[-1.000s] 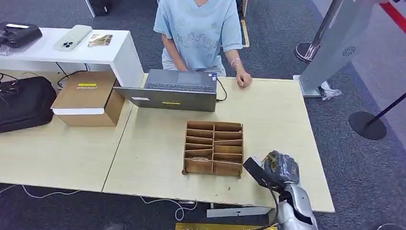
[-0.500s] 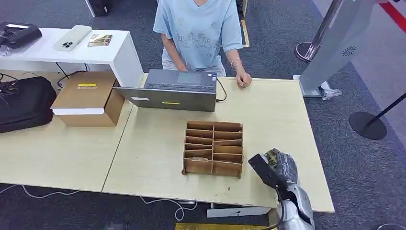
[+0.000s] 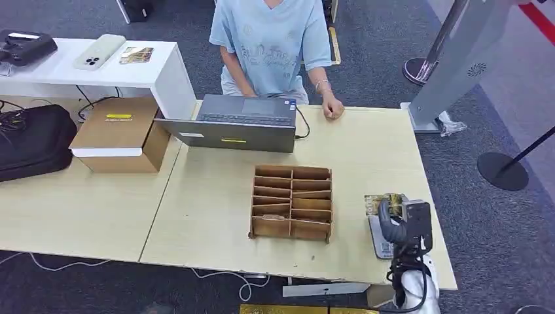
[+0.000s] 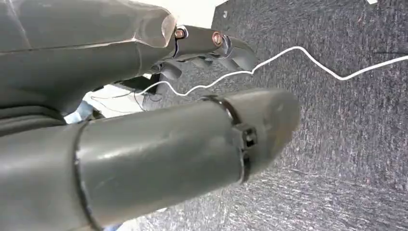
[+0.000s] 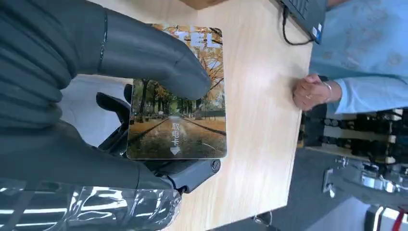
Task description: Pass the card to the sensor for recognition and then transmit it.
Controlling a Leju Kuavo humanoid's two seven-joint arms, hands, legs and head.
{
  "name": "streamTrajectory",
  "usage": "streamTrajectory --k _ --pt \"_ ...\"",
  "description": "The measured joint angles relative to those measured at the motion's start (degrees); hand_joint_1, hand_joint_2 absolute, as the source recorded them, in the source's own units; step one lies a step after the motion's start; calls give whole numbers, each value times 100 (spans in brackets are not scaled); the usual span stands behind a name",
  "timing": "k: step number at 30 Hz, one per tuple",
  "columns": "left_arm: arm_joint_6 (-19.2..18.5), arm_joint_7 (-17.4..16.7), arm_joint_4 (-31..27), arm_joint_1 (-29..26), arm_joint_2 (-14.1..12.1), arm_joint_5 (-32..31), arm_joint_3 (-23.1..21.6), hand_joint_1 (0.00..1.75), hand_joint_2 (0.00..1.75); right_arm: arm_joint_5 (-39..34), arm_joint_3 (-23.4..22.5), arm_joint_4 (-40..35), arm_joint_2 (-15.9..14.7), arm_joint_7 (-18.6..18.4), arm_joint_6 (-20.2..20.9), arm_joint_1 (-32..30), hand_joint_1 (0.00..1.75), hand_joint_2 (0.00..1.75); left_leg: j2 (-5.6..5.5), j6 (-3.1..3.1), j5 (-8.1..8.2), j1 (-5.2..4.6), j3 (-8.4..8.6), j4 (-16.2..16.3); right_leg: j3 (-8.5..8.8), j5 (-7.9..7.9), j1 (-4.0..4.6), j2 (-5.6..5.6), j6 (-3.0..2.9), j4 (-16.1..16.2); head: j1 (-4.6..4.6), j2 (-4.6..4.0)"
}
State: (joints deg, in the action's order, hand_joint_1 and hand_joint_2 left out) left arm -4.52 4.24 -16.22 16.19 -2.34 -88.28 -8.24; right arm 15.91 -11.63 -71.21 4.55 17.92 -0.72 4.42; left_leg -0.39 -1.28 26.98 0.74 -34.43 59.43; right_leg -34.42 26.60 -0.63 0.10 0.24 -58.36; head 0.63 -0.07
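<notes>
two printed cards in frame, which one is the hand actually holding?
The card with the autumn tree-lined road print, held in the right hand over the table's right end. The other cards lie untouched on the white side desk, far left.

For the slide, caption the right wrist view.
Right hand holds a tree-lined-avenue card above the light wooden table.

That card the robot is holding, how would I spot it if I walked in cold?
Find the pale wooden table with the cardboard divider box in the middle. Beside that box, at the table's near edge, the robot's right hand grips the card. It carries a photo of an autumn tree-lined path.
</notes>
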Motion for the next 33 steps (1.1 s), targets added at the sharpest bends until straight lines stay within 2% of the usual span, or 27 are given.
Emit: streamTrajectory --k 5,10,18,25,29,33 --pt "9 22 2 1 -13 0 -74 0 0 173 11 -122 4 114 -435 26 175 175 -1 0 0 0 0 0 0 0 0 -1 0 -2 -2 0" --pt "4 85 2 17 -13 0 -216 0 0 523 199 -293 4 129 -651 94 175 175 0 0 0 1 0 0 0 0 0 0 0 -2 0 0" --pt "-28 138 2 126 -7 0 -494 0 0 1129 738 -398 -4 138 -926 535 175 175 2 0 -4 0 1 0 -1 -3 0 3 -1 -5 0 0" --pt "-173 258 2 360 74 0 -785 0 0 2278 1478 -455 -66 -53 -1331 1246 175 175 2 -1 -8 0 2 1 -1 -7 0 4 -4 -6 0 -2" --pt "-203 308 2 429 105 0 -889 0 0 2443 1780 -433 -102 -62 -1364 1510 175 175 0 -1 -8 0 -1 1 0 -6 0 2 -3 -6 -2 0" --pt "-245 411 2 509 118 0 -1007 0 0 2680 2135 -145 -157 -52 -1211 2052 175 175 15 -1 -8 0 0 2 -9 -10 -1 16 -5 -6 -2 0"
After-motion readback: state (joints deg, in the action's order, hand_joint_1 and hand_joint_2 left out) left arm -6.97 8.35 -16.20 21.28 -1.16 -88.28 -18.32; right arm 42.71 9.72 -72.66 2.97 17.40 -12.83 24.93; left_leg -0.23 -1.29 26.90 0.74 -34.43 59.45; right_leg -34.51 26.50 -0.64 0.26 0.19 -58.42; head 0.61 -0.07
